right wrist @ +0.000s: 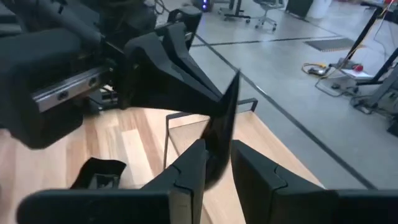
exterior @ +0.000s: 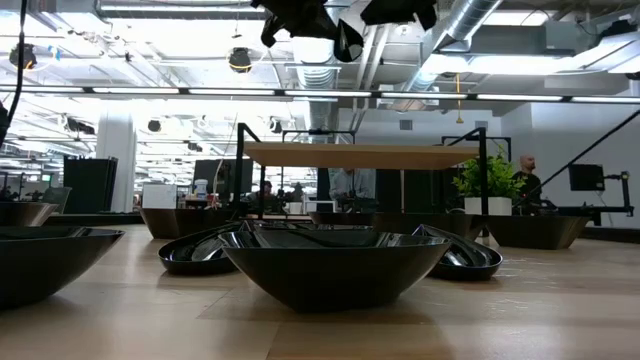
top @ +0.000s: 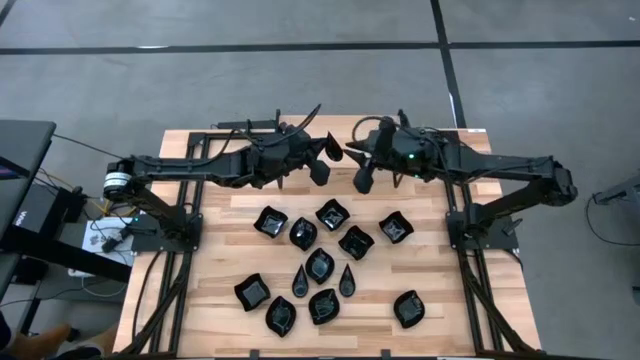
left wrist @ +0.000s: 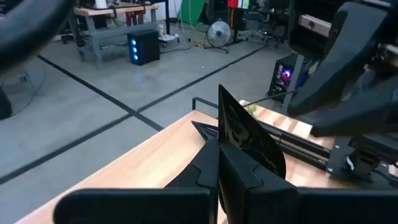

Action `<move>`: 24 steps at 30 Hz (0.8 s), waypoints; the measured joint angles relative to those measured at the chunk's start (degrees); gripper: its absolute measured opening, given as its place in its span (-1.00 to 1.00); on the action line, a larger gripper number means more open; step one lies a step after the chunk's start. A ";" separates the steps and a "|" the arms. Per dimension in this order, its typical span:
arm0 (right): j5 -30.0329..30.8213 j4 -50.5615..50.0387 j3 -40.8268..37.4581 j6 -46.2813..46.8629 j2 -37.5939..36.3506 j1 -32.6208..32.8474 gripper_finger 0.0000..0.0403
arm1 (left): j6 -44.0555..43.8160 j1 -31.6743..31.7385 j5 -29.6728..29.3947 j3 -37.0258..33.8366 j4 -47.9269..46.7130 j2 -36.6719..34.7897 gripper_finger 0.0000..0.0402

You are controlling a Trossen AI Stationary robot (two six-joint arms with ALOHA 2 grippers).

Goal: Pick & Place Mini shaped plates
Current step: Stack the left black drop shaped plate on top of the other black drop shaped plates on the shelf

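Note:
One mini shaped plate (top: 333,147), glossy black, is held on edge high above the table's far middle, between both grippers. My left gripper (top: 324,160) comes from the left and is shut on it. My right gripper (top: 358,165) comes from the right, with the plate's edge just beyond its part-open fingers. In the low view the plate (exterior: 348,40) shows near the top edge. Several more black plates (top: 319,265) rest on their undersides on the wooden table (top: 200,300). My left gripper pinches the plate's near edge (left wrist: 233,158) between its two fingers, roughly level, from the table's left. The plate stands on edge, lifted clear, and rises beyond the fingers (left wrist: 205,165). My right gripper has the plate's lower edge (right wrist: 216,163) just beyond its two fingers (right wrist: 186,171), roughly level, from the table's right. The plate stands upright and thin-edged above them. The left gripper's finger meets the same plate higher up (right wrist: 214,102).
The loose plates cluster from the table's middle to its near edge, with one apart (top: 408,308) on the right. Bare wood lies at the far strip and both sides. A small green plant (exterior: 487,180) stands beyond the far edge. A person (exterior: 527,175) is in the room behind.

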 joint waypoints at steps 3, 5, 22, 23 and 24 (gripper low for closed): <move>0.15 -0.60 1.66 -0.51 1.38 -0.04 -0.64 | 0.30 0.00 -0.86 0.00 0.15 0.00 -0.98; 0.26 -1.14 2.37 -0.58 1.27 -0.04 -0.64 | 0.82 0.00 -2.27 -0.02 0.16 0.00 -0.98; 3.56 -1.78 8.12 -1.94 7.63 -1.01 -0.64 | 1.56 0.01 -2.72 -0.04 1.16 0.00 -0.98; 3.87 -2.56 8.47 -2.34 8.02 -1.01 -0.64 | 1.57 0.00 -2.72 -0.04 1.14 0.00 -0.98; 4.45 -3.14 8.92 -2.49 8.34 -1.01 -0.64 | 1.56 0.00 -2.72 -0.04 1.14 0.00 -0.98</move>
